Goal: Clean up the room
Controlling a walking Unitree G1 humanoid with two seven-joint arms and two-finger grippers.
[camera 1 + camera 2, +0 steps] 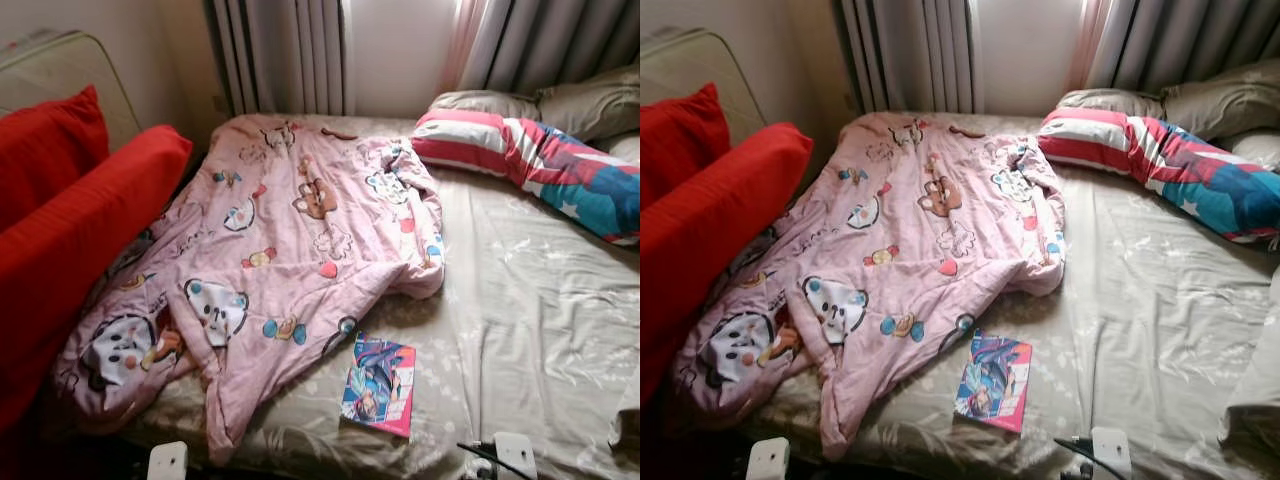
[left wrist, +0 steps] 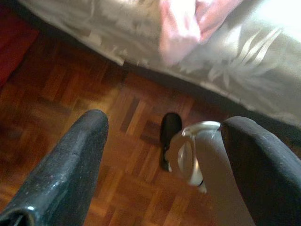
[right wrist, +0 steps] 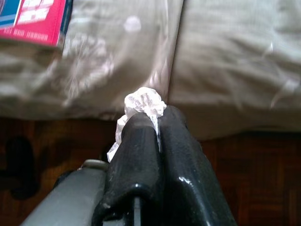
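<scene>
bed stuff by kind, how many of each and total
red cushions: 2
pink cartoon blanket: 1
striped pillow: 1
grey pillows: 4
book: 1
total: 9

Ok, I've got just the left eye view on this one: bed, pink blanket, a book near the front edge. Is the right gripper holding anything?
Observer: Yes. The right gripper is shut on a crumpled scrap of clear wrapper.
Operator: Where is it relative to the bed?
Observer: Just off the front edge of the bed, with its fingers pointing at the sheet. The book lies a little beyond it.
Operator: And the left one?
Observer: The left gripper is open and empty. It is above the wooden floor beside the bed, near a blanket corner that hangs over the edge.
</scene>
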